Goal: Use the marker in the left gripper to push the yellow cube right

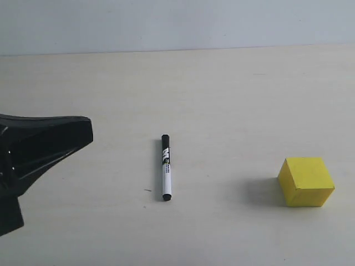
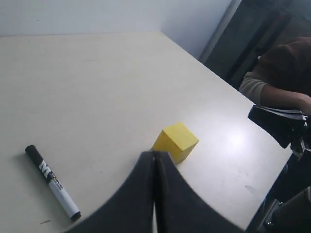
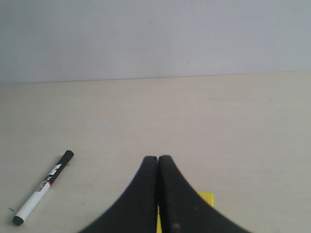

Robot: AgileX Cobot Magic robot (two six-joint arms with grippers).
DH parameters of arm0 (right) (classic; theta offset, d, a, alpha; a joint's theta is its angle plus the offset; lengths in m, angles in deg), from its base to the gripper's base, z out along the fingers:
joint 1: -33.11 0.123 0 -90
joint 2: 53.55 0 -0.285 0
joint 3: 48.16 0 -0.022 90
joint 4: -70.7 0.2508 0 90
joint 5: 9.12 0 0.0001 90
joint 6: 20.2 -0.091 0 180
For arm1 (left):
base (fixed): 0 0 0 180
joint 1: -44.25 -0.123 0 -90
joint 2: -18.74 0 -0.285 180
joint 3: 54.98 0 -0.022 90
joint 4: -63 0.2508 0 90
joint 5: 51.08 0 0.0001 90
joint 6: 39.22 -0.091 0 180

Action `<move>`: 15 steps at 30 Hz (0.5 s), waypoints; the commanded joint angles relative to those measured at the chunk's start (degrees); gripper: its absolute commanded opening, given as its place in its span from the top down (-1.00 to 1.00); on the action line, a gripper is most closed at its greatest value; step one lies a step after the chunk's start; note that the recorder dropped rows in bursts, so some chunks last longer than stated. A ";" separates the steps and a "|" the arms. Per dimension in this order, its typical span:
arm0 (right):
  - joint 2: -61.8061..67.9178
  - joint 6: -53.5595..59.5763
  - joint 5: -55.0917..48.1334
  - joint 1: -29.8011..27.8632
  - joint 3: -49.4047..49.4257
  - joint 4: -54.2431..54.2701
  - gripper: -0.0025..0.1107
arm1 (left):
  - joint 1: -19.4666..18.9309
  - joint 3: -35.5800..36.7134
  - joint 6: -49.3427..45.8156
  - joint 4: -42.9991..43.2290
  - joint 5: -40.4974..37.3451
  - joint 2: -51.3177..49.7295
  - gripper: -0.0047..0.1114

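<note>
Closed on nothing, the left end effector point(image 2: 154, 155) is held left of the marker point(image 1: 165, 167), which is laid loose on the table point(image 1: 233, 94), crosswise to the push, the yellow cube point(image 1: 306, 181) well right of it.

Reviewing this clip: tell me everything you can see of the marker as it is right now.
The marker is a slim pen, black at both ends, with a white barrel and a black label bearing white letters; it looks like smooth plastic. It lies flat on the pale table, pointing nearly straight away from the exterior camera. Only the table touches it. The left gripper is shut, empty and clear of it on one side; the yellow cube sits apart on the other.
</note>
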 commanded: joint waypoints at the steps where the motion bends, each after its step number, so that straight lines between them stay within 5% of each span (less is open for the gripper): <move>1: -0.30 0.21 0.39 0.07 0.25 -0.07 0.96 | 0.25 0.27 1.34 4.82 -1.62 0.56 0.92; 4: -0.30 0.21 0.39 0.07 0.25 -0.07 0.96 | 0.89 0.03 14.08 6.22 -17.37 1.72 0.92; 7: -0.30 0.21 0.39 0.07 0.25 -0.07 0.96 | -1.22 0.03 18.64 5.24 -24.20 3.13 0.92; 11: -0.30 0.21 0.39 0.07 0.25 -0.07 0.96 | -11.11 1.84 16.14 5.24 -16.27 9.61 0.92; 15: -0.30 0.21 0.39 0.07 0.25 -0.07 0.96 | -27.84 7.76 12.49 5.24 -2.18 21.14 0.92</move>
